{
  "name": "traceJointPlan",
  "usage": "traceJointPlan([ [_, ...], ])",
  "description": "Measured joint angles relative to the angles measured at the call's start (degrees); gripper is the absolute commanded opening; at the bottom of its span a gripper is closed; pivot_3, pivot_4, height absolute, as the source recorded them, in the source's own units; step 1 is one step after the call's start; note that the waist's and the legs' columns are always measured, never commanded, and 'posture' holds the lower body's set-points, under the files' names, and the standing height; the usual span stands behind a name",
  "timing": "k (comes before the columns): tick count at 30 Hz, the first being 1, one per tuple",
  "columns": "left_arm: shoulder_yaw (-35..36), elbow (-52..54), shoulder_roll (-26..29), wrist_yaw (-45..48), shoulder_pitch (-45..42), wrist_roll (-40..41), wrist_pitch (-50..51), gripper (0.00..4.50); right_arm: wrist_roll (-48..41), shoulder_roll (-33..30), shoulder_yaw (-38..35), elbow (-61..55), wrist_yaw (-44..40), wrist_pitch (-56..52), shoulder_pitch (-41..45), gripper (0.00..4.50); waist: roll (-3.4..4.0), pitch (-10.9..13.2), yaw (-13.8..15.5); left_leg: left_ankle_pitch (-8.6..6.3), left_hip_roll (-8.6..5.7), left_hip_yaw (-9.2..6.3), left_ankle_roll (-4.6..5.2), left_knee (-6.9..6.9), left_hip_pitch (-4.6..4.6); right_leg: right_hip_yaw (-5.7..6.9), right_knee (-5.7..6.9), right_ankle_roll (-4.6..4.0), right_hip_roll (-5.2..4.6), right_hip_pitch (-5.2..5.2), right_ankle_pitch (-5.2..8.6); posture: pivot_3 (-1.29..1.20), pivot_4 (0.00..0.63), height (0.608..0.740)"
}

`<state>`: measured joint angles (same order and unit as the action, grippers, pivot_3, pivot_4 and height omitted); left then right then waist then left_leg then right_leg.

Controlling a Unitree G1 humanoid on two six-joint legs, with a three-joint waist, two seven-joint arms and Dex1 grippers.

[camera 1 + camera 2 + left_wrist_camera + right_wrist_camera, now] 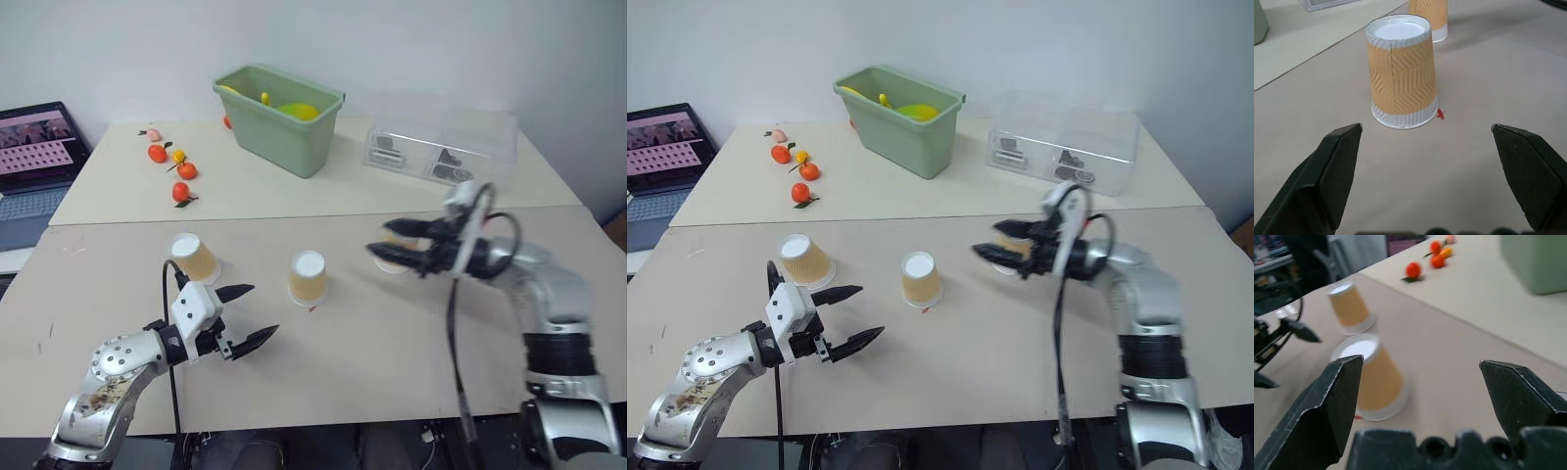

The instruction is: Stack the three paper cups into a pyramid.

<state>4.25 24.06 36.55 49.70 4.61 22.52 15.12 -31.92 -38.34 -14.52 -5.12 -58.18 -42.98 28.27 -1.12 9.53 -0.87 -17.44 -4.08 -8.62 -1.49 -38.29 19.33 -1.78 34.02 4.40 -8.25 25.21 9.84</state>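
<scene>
Your left gripper (241,315) is spread wide and empty, aimed at the middle cup (308,278), which stands upside down just beyond it. Your right gripper (396,245) is also wide, empty, hovering in front of the right cup (397,262). The left cup (194,258) stands apart on the table (372,343); nothing is stacked.

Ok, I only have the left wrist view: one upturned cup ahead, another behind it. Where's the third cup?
Observer: The third cup stands upside down just beyond the left gripper, on the robot's left.
Operator: Anything stacked?
Observer: No. All three stand apart; the right-hand cup is partly hidden behind the right gripper in the head views.
Operator: Is it holding that cup?
Observer: No. Its wrist view shows open fingers with nothing between them.
</scene>
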Motion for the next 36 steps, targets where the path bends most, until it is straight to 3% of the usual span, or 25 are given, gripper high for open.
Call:
traceJointPlan([
  [6, -1.3, 2.2, 2.0, 3.3, 0.6, 1.2, 0.3, 4.5, -4.9, -10.1, -5.9, -5.6, -5.8, -3.6, -15.9, 4.46, 0.0, 0.0, 0.0, -0.03, 0.05, 0.29, 0.06, -0.06, -0.08, -0.07, 0.03, 0.02, -0.01, -0.19, 0.01, 0.0, 0.15, 0.74],
  [9, -2.5, 2.8, 2.5, 4.4, -0.3, 1.7, 0.3, 4.5, -2.9, -10.1, -6.0, -3.3, -3.5, -1.1, -16.1, 4.46, 0.01, 0.0, -0.6, -0.04, 0.1, 0.63, 0.07, -0.04, -0.16, -0.29, 0.04, 0.14, 0.01, -0.49, 0.08, 0.0, 0.15, 0.74],
  [13, -3.1, 2.6, 2.9, 5.2, -1.9, 2.0, 0.3, 4.5, 4.6, -7.1, -2.0, 3.0, 2.5, 7.3, -12.9, 4.46, -0.05, 0.0, -1.0, -0.04, 0.15, 0.7, 0.08, -0.05, -0.64, -0.34, 0.0, 0.56, 0.05, -1.04, 0.34, 0.0, 0.15, 0.74],
  [20, -3.2, 2.4, 3.7, 5.7, -2.6, 2.4, 1.3, 4.5, 10.9, -1.4, 5.3, 10.0, 7.7, 14.3, -4.3, 4.46, -0.03, 0.0, -1.4, -0.04, 0.13, 0.76, 0.08, -0.06, -0.94, -0.49, 0.03, 0.13, 0.06, -0.92, 0.03, 0.0, 0.15, 0.74],
  [36, -3.0, 2.5, 3.5, 3.9, -1.6, 2.3, 1.4, 4.5, 14.9, 4.6, 11.8, 24.4, 5.8, 22.1, 6.8, 4.46, -0.02, 0.1, -1.5, -0.14, 0.11, 0.76, 0.25, -0.03, -0.88, -0.54, -0.03, 0.14, 0.08, -0.82, 0.04, 0.0, 0.15, 0.74],
])
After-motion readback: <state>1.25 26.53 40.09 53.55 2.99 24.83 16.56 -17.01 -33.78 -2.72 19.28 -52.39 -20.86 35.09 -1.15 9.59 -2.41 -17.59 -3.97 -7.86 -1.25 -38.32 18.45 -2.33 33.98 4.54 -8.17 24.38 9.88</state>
